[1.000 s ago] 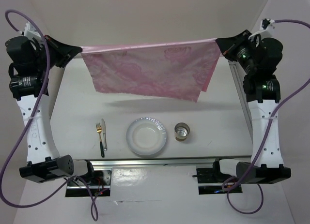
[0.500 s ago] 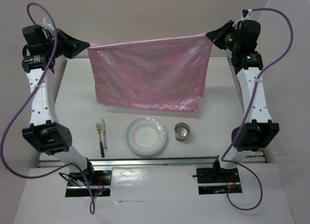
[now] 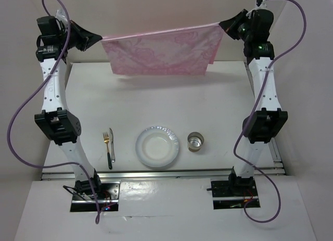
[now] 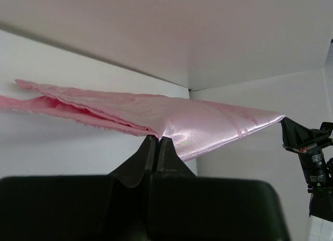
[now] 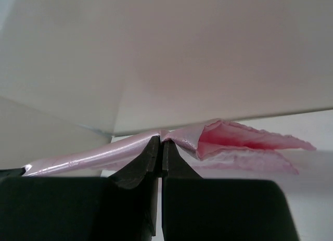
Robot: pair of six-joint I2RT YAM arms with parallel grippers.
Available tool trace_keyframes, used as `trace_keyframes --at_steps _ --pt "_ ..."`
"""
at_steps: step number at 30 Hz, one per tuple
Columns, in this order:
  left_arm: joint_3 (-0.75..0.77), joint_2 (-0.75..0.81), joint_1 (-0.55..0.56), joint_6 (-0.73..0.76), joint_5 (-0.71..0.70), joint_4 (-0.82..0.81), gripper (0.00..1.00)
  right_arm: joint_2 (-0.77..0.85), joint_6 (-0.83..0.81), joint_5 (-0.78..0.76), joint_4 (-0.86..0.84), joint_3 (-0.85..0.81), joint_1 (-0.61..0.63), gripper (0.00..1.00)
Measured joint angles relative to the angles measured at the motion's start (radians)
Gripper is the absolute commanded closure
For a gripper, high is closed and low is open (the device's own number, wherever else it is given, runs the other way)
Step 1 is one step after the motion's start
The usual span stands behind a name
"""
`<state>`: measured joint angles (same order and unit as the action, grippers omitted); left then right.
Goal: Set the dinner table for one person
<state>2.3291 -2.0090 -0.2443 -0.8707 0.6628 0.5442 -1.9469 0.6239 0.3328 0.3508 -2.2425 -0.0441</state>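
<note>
Dinner table far edge partly hidden behind hanging pink mat.

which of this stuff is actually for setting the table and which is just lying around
For the job: dinner table, pink mat (gripped by left hand and right hand), plate, fork, knife, metal cup.
Not part of it: the arms' purple cables.

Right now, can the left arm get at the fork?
Probably not yet: the left gripper is shut on a corner of the pink cloth, stretched high at the far end. The fork itself lies uncovered.
</note>
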Motion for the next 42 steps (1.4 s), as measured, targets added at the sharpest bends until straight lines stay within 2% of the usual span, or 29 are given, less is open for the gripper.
trace_keyframes --at_steps 2,4,10,11,12,14,16,18,21,23,27,28,30,33,37,39,42 --pt "-0.053 0.016 0.000 -0.001 0.006 -0.043 1.00 0.010 0.002 -0.001 -0.027 0.032 0.000 1.00" --pt "-0.193 0.071 0.000 0.002 0.008 -0.097 1.00 0.061 0.003 -0.002 -0.065 0.154 0.000 1.00" --pt "-0.719 0.257 -0.003 0.018 -0.014 -0.185 1.00 0.262 0.033 0.014 -0.148 0.680 -0.020 1.00" --pt "-0.795 0.279 -0.004 0.031 -0.021 -0.188 0.96 0.293 0.039 0.021 -0.150 0.760 -0.024 0.97" --pt "-0.865 0.303 -0.005 0.038 -0.035 -0.188 0.78 0.325 0.040 0.029 -0.164 0.844 -0.028 0.90" --pt "-0.995 0.353 -0.009 0.069 -0.057 -0.181 0.22 0.393 0.037 0.050 -0.173 0.991 -0.034 0.61" --pt "-1.098 0.405 -0.014 0.090 -0.085 -0.156 0.18 0.470 0.014 0.074 -0.166 1.123 -0.039 0.36" --pt "-1.183 0.463 -0.022 0.111 -0.124 -0.129 0.15 0.541 -0.008 0.092 -0.157 1.228 -0.042 0.28" --pt "-1.224 0.525 -0.030 0.137 -0.186 -0.076 0.15 0.654 -0.016 0.101 -0.138 1.374 -0.043 0.23" --pt "-1.212 0.547 -0.030 0.148 -0.225 -0.056 0.17 0.717 -0.015 0.086 -0.102 1.439 -0.043 0.23" --pt "-1.133 0.544 -0.024 0.170 -0.283 -0.026 0.31 0.750 -0.021 0.038 -0.069 1.457 -0.038 0.67" --pt "-1.110 0.536 -0.016 0.180 -0.306 -0.017 0.31 0.745 -0.023 0.024 -0.064 1.448 -0.032 0.82" --pt "-1.080 0.516 0.017 0.183 -0.352 -0.008 0.32 0.711 -0.029 0.003 -0.058 1.408 -0.019 0.92" --pt "-1.076 0.475 0.113 0.169 -0.423 -0.011 0.34 0.576 -0.056 -0.001 -0.069 1.288 0.000 0.96" --pt "-1.069 0.359 0.261 0.137 -0.485 -0.008 0.34 0.335 -0.098 0.026 -0.071 1.117 0.009 0.96" --pt "-1.041 0.278 0.297 0.127 -0.479 -0.003 0.39 0.232 -0.108 0.028 -0.073 1.066 0.013 0.96" --pt "-0.997 0.164 0.303 0.123 -0.478 0.003 0.41 0.143 -0.109 0.027 -0.056 1.058 0.024 0.98"
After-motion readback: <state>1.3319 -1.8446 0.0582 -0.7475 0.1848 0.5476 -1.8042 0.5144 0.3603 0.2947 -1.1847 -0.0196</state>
